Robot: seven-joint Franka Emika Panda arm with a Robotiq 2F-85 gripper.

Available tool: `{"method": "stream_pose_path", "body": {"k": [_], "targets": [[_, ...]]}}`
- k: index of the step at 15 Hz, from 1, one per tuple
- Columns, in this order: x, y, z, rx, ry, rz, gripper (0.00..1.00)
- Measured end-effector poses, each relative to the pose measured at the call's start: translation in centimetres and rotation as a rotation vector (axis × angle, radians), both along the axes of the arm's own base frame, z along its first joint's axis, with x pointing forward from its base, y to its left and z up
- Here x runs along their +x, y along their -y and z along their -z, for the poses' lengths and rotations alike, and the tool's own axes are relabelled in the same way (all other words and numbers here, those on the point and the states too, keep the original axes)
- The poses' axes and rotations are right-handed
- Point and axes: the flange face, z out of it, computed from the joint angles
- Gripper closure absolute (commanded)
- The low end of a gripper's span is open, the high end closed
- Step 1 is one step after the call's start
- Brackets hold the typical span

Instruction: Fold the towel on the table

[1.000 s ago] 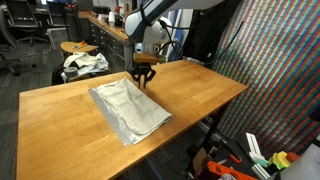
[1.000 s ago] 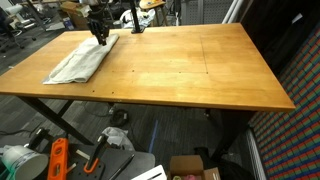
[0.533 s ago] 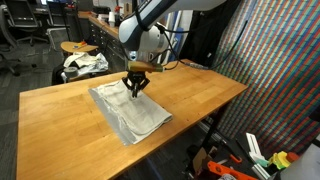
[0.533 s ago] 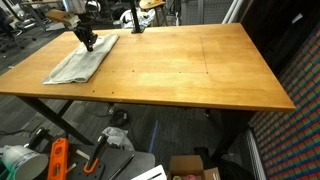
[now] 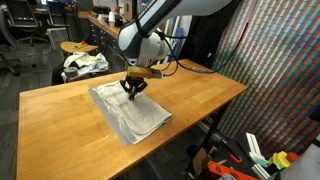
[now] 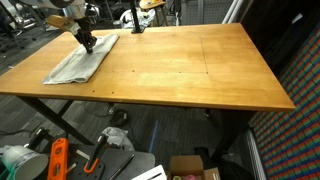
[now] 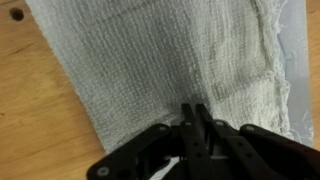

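Observation:
The towel [image 5: 130,112], a light grey cloth, lies flat on the wooden table [image 5: 60,120] and shows in both exterior views, near the middle of the table in the first and at its left in the second. My gripper [image 5: 131,90] stands down on the towel, in from its edges, also seen from the other side [image 6: 87,44]. In the wrist view the gripper [image 7: 195,108] has its two dark fingers pressed together, pinching the woven towel [image 7: 150,60], and a wrinkle runs off to the right from the tips. Bare table [image 7: 30,110] shows at the left.
A round wooden stool [image 5: 75,46] with a white-and-dark fabric bundle [image 5: 84,63] stands behind the table. A colourful patterned panel [image 5: 280,70] rises on the right. Tools and a box [image 6: 195,168] lie beside the table.
The gripper has come down from beside the towel's back corner onto the cloth, shifted a little inward, and its fingers have closed on the fabric.

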Motion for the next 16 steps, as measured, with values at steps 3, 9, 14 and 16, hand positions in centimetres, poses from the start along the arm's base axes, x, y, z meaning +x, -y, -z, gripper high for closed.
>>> {"method": "stream_pose_path", "body": {"k": [3,9,14,16], "targets": [[-0.1,0.3,0.5,-0.002,-0.009,0.005,0.88],[0.0,1.1,1.3,-0.009,-0.022,0.019,0.88],[0.2,1.7,1.3,-0.012,-0.023,0.035,0.88],[0.4,1.9,1.3,-0.013,-0.022,0.045,0.88]]}}
